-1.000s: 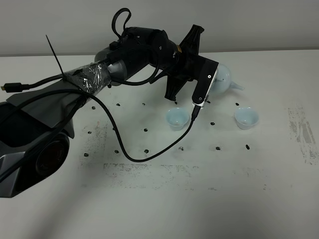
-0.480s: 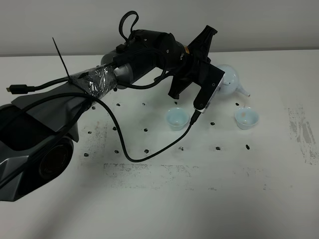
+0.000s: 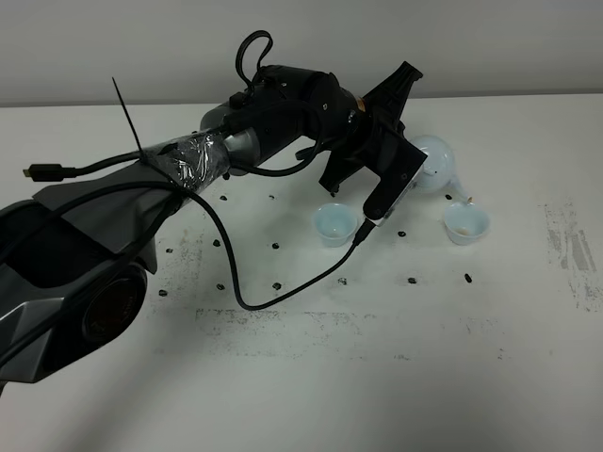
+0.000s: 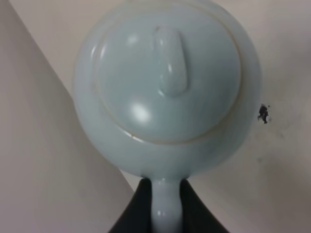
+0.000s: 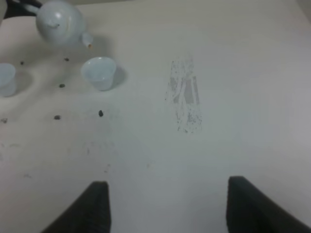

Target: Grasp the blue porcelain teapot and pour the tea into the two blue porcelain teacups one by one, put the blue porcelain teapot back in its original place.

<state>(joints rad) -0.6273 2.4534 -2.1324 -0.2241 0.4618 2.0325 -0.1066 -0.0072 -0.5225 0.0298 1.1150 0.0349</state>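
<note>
My left gripper is shut on the loop handle of the blue porcelain teapot, its black fingers on either side of the handle. From above, the teapot hangs tilted over the table. Its thin spout points down at the right teacup, which holds a little brownish tea. The left teacup stands below the wrist camera mount. The right wrist view shows the teapot, the right teacup and the left teacup at the picture's edge. My right gripper is open over bare table, far from them.
The left arm reaches across the white table from the left, with a black cable looping down onto it. Small dark marks dot the surface around the cups, and a grey scuffed patch lies at the right.
The left arm has carried the teapot to the right and tipped its spout toward the right teacup, where brownish tea now shows. The left teacup has not moved.
</note>
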